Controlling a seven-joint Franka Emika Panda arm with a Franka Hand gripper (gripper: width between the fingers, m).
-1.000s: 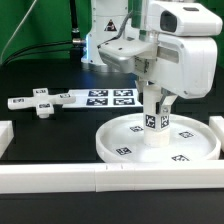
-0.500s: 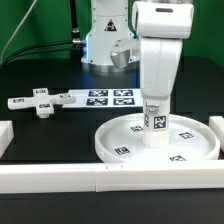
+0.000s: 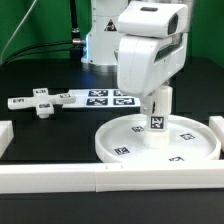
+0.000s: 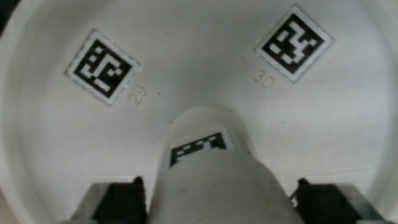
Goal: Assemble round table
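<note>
The round disc [image 3: 118, 140] lies flat at the exterior view's right, with tags on its face. The cylinder post [image 3: 156, 126] stands upright on the disc's middle. My gripper [image 3: 155, 108] reaches down over the post's top and its fingers [image 3: 163, 100] clasp the post's sides. In the wrist view the post [image 4: 214, 165] fills the space between the dark fingers [image 4: 121, 202] of my gripper [image 4: 217, 205], above the disc [image 4: 196, 70]. The cross-shaped piece [image 3: 40, 104] lies on the table at the exterior view's left.
The marker board [image 3: 105, 97] lies behind the disc. White border rails run along the front [image 3: 60, 178], the left [image 3: 5, 135] and the right [image 3: 217, 122]. The arm's base [image 3: 100, 40] stands at the back.
My hand has turned about the post's axis over the post, and the post's tag has shifted slightly to the exterior view's left. The disc has stayed in place.
</note>
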